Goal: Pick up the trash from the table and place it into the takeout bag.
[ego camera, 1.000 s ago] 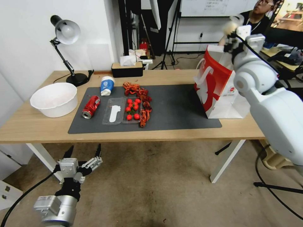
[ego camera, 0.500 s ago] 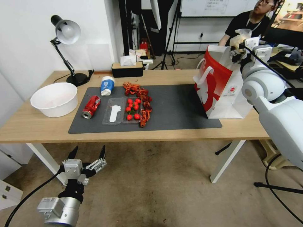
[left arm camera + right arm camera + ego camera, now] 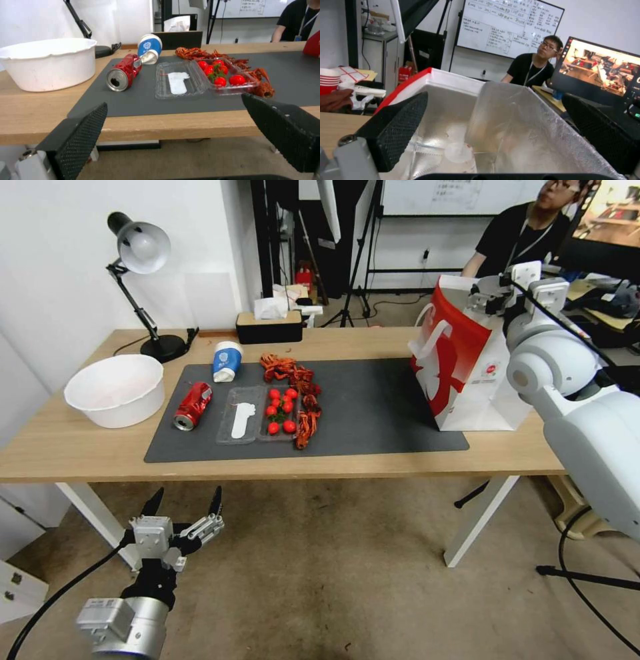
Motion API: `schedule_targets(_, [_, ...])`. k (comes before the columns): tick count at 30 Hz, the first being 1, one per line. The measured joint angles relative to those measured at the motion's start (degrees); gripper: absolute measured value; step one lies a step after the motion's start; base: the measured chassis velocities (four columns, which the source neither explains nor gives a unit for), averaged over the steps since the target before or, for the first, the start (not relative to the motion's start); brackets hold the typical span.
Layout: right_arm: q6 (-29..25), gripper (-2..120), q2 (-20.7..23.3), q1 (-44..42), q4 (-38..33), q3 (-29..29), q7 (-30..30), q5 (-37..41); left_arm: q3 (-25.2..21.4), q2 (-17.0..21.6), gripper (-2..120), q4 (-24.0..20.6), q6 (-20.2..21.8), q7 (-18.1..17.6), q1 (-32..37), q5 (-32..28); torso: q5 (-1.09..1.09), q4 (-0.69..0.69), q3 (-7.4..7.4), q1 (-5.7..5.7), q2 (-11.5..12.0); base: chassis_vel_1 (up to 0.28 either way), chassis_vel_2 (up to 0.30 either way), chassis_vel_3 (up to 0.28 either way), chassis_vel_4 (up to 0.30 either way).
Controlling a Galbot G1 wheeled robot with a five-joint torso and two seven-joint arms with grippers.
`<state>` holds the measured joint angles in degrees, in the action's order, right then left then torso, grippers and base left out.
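- The right tool (image 3: 494, 292) hangs over the open mouth of the takeout bag (image 3: 467, 373), at the far right end of the bench (image 3: 80, 447); its two black fingers (image 3: 395, 127) are spread wide and hold nothing.
- Under this tool, in the right wrist view, the silver foil lining of the takeout bag (image 3: 506, 130) is seen, and pale, round things lie at the bottom; I cannot tell what each of them is.
- The left tool (image 3: 181, 507) waits in front of the bench, a little higher than its top, with the fingers (image 3: 80, 132) also spread and empty.
- Straight ahead of the left tool, on the dark grey mat (image 3: 373, 413), the red drink can (image 3: 124, 72) lies on its side with the open top toward the tool.
- Just behind the can, the blue-and-white paper cup (image 3: 149, 49) lies tipped over, touching or almost touching the can.
- Beside the can, on the side toward the right tool, the clear tray (image 3: 200, 80) is open, with red tomatoes (image 3: 220, 72) in one half and a white label in the other.
- Red crayfish shells (image 3: 300, 393) lie behind the tray and along its far side.
- On the other side of the can, the big white bowl (image 3: 46, 62) stands on the bare wood, off the mat.
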<state>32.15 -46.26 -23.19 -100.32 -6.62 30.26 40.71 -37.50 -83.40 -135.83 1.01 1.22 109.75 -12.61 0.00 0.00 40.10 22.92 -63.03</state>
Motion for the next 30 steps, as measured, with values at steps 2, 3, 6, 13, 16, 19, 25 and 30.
schedule_targets(2, [-0.62,100,-0.01,-0.28,-0.24,-0.09,-0.02,0.07,-0.05,0.02,100,-0.1,0.02,-0.02,0.01,0.0,0.0,0.0,0.0,0.0,0.0,0.0,0.0,0.0,0.0])
schedule_targets(3, [-1.54,100,-0.01,-0.46,-0.45,-0.16,-0.12,0.37,-0.09,0.03,100,-0.15,0.03,-0.03,0.01,-0.01,0.0,0.0,0.0,0.0,0.0,0.0,0.0,0.0,0.0])
schedule_targets(6, [-4.26,100,-0.1,-0.76,-0.92,-0.26,-0.47,1.43,-0.18,0.09,100,-0.18,0.05,-0.04,0.01,-0.01,-0.01,0.0,0.0,0.0,0.0,0.0,0.0,0.0,0.0])
schedule_targets(13, [-11.81,100,-0.23,-4.11,-5.98,-1.18,-4.49,6.47,-0.25,0.09,100,-0.3,0.06,-0.5,0.03,-0.07,-0.01,0.01,0.0,0.0,0.0,0.0,0.0,0.0,0.0])
schedule_targets(16, [-13.31,100,-0.05,-5.98,-8.11,-1.86,-6.81,8.14,-0.33,0.11,100,-0.31,0.08,-0.98,0.03,-0.29,-0.01,0.01,0.01,0.0,0.0,0.0,0.0,0.0,0.0])
schedule_targets(19, [-16.77,100,0.29,-11.59,-12.65,-3.87,-11.27,8.78,-0.55,0.17,100,-0.33,0.09,-1.19,0.04,-0.59,-0.02,0.02,0.0,0.0,0.0,0.0,0.0,0.0,0.0])
schedule_targets(25, [-28.5,100,-0.74,-29.37,-18.31,-10.18,-21.46,3.13,-0.71,0.56,100,-0.48,0.14,-1.25,-0.31,-1.7,-0.01,-0.01,0.0,0.0,0.0,0.0,0.0,0.0,0.0])
schedule_targets(30, [-35.78,100,-4.55,-45.06,-20.52,-15.48,-24.49,-3.4,-0.27,0.73,100,-0.28,0.2,-1.62,-0.71,-1.95,-0.01,-0.02,0.0,0.0,0.0,0.0,0.0,0.0,0.0])
